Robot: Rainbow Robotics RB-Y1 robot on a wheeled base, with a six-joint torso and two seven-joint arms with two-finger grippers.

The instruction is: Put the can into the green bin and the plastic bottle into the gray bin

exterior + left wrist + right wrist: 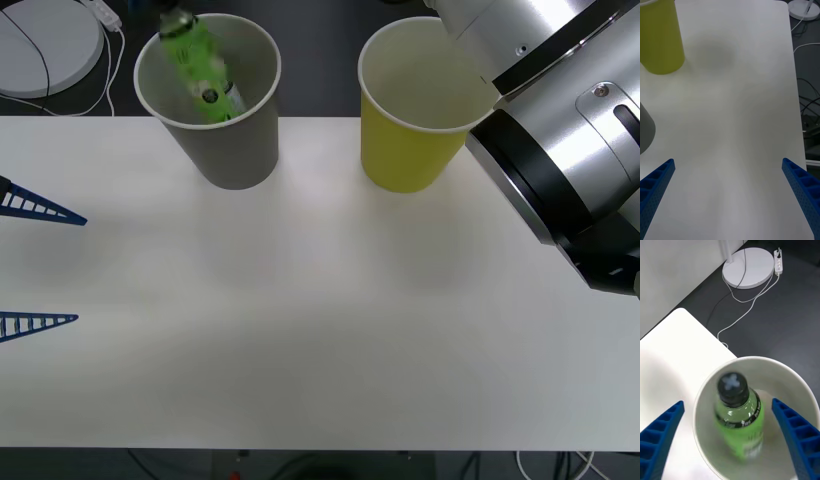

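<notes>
Two grippers: I've got both spread wide, neither holding anything.
Left gripper (40,268): at the left edge of the front view, high over the bare white table (320,330), blue ribbed fingers (655,183) far apart at the bottom corners of its wrist view.
Right gripper (730,435): over the gray bin's mouth in its wrist view, left finger outside the rim and right finger over the opening, not touching the bottle.
Plastic bottle (203,70): inside the gray bin, tilted, black cap (732,384) pointing up toward my wrist camera.
Gray bin (235,150): upper left of the front view, upright at the table's far edge.
Green bin (405,150): upper middle-right, upright beside the gray bin, well apart from it; I see only a pale inside.
Right arm (560,130): silver bulk in the upper right corner.
</notes>
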